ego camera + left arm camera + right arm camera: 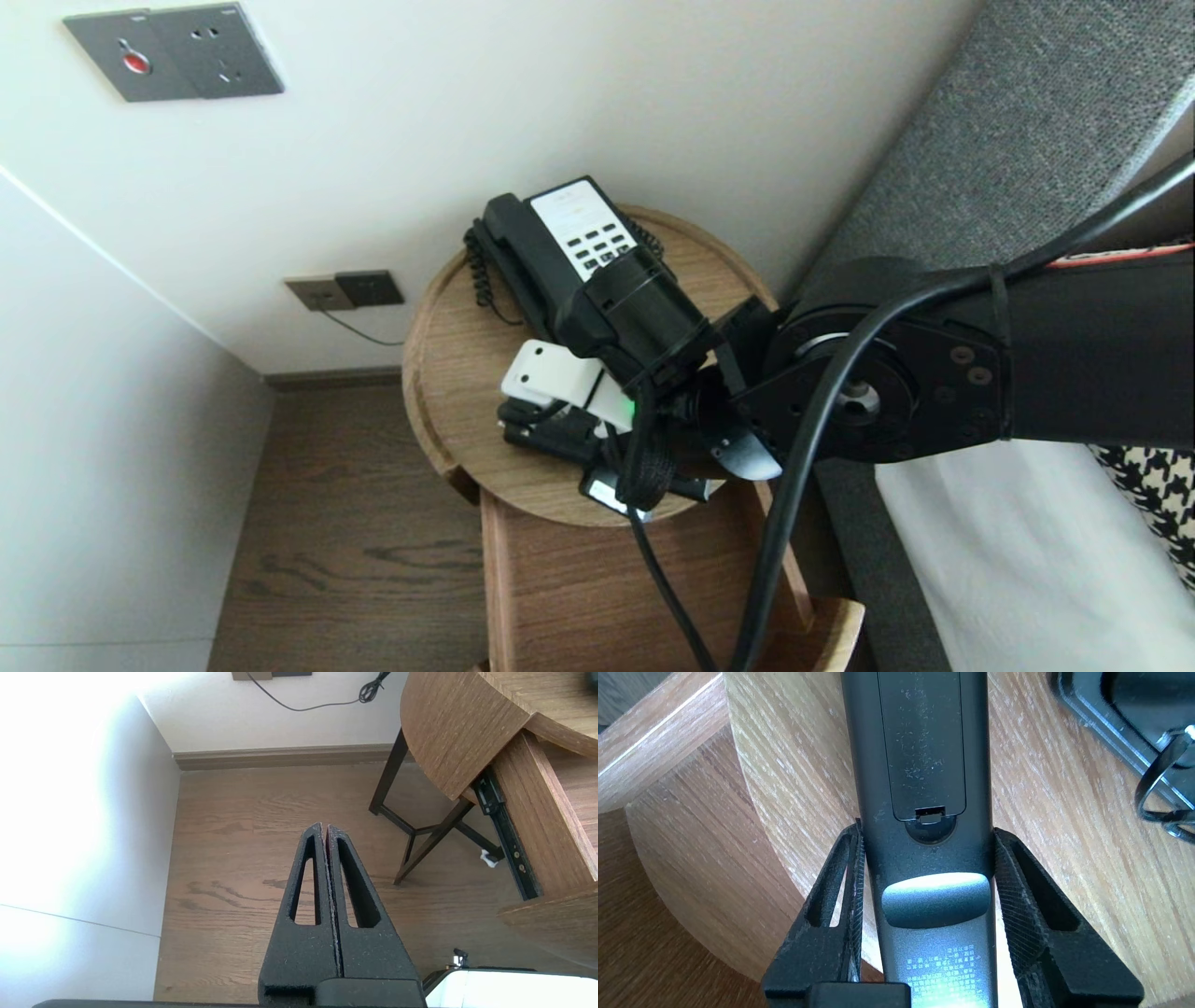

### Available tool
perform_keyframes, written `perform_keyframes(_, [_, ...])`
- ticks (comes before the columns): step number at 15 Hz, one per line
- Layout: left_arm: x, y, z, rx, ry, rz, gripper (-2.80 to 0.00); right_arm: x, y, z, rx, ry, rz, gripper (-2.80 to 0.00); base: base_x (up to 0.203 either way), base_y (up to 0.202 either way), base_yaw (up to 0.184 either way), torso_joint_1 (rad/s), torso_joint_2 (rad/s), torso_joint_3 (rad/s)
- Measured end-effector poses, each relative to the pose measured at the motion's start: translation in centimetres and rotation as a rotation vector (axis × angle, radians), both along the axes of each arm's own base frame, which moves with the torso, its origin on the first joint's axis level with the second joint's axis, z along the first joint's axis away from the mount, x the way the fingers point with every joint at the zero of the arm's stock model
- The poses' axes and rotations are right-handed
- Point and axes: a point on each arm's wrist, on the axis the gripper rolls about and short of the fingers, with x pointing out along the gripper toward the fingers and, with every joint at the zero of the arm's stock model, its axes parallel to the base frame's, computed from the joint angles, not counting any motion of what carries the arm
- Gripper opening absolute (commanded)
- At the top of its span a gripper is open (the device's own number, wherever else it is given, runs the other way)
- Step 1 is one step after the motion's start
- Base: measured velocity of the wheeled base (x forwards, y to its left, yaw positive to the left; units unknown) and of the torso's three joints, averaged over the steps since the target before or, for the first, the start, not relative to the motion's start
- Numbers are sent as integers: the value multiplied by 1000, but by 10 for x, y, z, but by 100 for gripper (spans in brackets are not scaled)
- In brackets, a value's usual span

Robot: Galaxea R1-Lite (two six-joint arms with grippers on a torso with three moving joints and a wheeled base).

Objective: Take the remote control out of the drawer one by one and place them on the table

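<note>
My right gripper [927, 830] is shut on a dark grey remote control [924, 742], fingertips pressed on both its sides just behind the battery cover. The remote lies back-side up, low over the round wooden side table [1064, 812], its rear end past the table's edge. Seen from the head, this gripper [569, 439] and the remote [537, 431] sit at the table's near side, partly hidden by the arm. A black desk telephone [560, 243] stands at the far side of the table. My left gripper [323, 828] hangs shut and empty above the wooden floor.
An open wooden drawer [579, 579] juts out under the table top [439, 373]. The phone's coiled cord [1157, 788] lies close by. A bed with white sheet [1027, 560] and grey headboard [1008, 112] is at the right. Wall sockets [345, 291] and a cable are behind.
</note>
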Motion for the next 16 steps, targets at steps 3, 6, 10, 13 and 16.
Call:
perform_keyframes(3, [0, 0, 0, 0, 0, 0, -280, -4, -6, 6, 0, 7, -6, -280, 0, 0, 0, 0, 0, 0])
perform_keyframes(6, [0, 0, 0, 0, 0, 0, -280, -10, -13, 19, 34, -6, -17, -280, 0, 0, 0, 0, 0, 0])
perform_keyframes(10, [0, 0, 0, 0, 0, 0, -280, -18, -25, 38, 78, -22, -89, -280, 0, 0, 0, 0, 0, 0])
perform_keyframes(13, [0, 0, 0, 0, 1, 0, -280, -7, -39, 54, 160, -47, -207, -280, 0, 0, 0, 0, 0, 0])
perform_keyframes(16, [0, 0, 0, 0, 0, 0, -280, 7, -55, 61, 236, -20, -359, -280, 0, 0, 0, 0, 0, 0])
